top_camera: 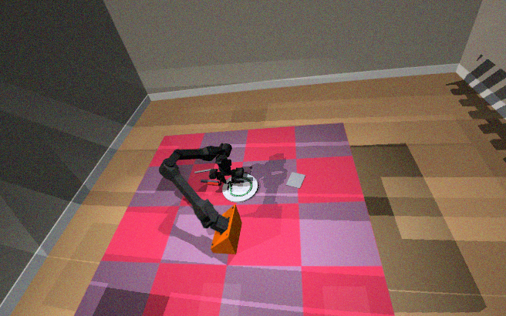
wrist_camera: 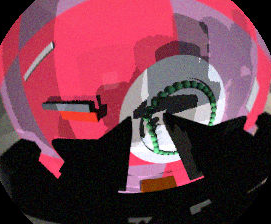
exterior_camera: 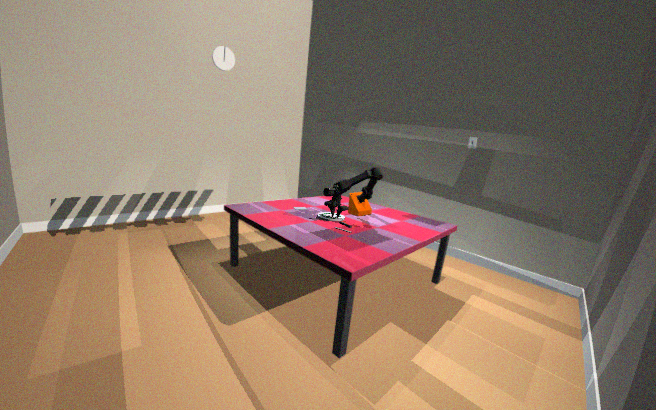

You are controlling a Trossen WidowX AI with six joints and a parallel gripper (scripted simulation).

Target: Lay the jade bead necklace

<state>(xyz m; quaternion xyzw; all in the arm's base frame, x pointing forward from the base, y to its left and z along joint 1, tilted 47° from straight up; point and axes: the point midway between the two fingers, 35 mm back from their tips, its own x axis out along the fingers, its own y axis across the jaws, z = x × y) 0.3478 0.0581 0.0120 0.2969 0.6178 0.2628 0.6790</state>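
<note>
Fingers: we have the gripper (top_camera: 229, 183) (exterior_camera: 337, 216) (wrist_camera: 147, 117) partly open, pointing down over the left part of the board, a gap showing between its tips.
Arm: at the left, our black arm (top_camera: 186, 192) (exterior_camera: 361, 178) bends out from its base and reaches back right at its far end.
Silver rod: we see the thin rod (top_camera: 203, 171) (wrist_camera: 38, 61) lying left of the board, on the far side of the dark tool.
Dark tool: we find the grey-and-orange tool (top_camera: 210, 182) (wrist_camera: 68, 107) just left of the board.
Orange base: our wedge-shaped base (top_camera: 234, 235) (exterior_camera: 358, 203) stands on the near side of the board.
Bead board: we see the round white board (top_camera: 240, 200) (wrist_camera: 186, 65) flat on the checked table (top_camera: 337, 243) (exterior_camera: 391, 244).
Jade necklace: we see the green beads (top_camera: 239, 195) (wrist_camera: 213, 107) looped on the board, bent inward at the left near our fingertips; we cannot tell how much sits in the groove.
Grey square: at the right, we see a flat tile (top_camera: 295, 179) (wrist_camera: 252, 97) well apart from the board.
</note>
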